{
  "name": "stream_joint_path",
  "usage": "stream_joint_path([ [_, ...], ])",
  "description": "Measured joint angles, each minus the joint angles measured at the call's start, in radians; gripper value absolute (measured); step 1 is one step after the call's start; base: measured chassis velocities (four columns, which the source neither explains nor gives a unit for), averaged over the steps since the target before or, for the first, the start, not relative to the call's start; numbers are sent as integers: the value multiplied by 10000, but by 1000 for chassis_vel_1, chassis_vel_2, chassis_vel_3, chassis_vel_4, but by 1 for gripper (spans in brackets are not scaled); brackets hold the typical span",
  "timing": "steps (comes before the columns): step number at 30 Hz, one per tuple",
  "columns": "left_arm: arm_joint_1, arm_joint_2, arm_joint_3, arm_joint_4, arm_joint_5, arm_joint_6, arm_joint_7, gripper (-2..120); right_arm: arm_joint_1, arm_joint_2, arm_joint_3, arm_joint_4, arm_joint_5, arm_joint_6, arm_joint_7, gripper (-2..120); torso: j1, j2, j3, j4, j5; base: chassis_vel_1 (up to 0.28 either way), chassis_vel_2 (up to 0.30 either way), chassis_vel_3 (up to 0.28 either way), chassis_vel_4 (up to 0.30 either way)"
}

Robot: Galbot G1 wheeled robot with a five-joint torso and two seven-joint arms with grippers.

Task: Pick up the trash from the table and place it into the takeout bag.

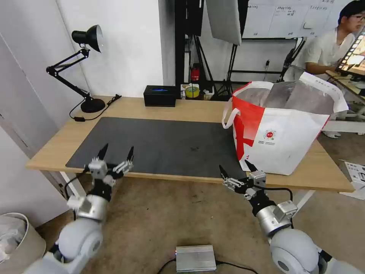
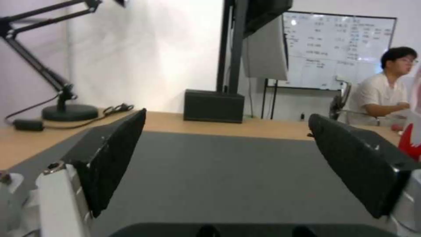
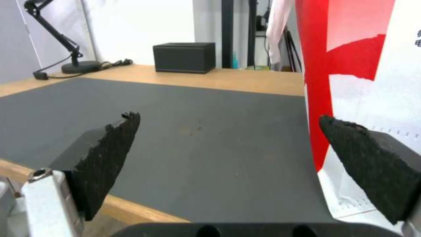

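A: Head view?
B: My left end effector (image 1: 116, 151) hangs open at the table's (image 1: 190, 108) 7 o'clock edge, my right end effector (image 1: 236, 169) open at 5, just beside the bag (image 1: 283, 139). The mat (image 1: 163, 146) is bare; no trash.
A: Left wrist?
B: Fingers (image 2: 111, 158) spread over mat, box (image 2: 214, 106) beyond.
A: Right wrist?
B: Spread too; a forward reach risks snagging the bag's red panel (image 3: 315, 65).
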Motion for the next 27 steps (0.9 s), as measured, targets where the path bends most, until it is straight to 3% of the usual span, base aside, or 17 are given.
stream_joint_path([
  [15,410,-475,101,499,-95,-414,214,100,0,0,0,0,0,0,0,100,1,0,1,0,-1,0,0,0,0],
  [27,388,-489,121,519,-111,-413,217,100,0,1,0,0,0,0,0,100,1,0,1,0,0,0,0,0,0],
])
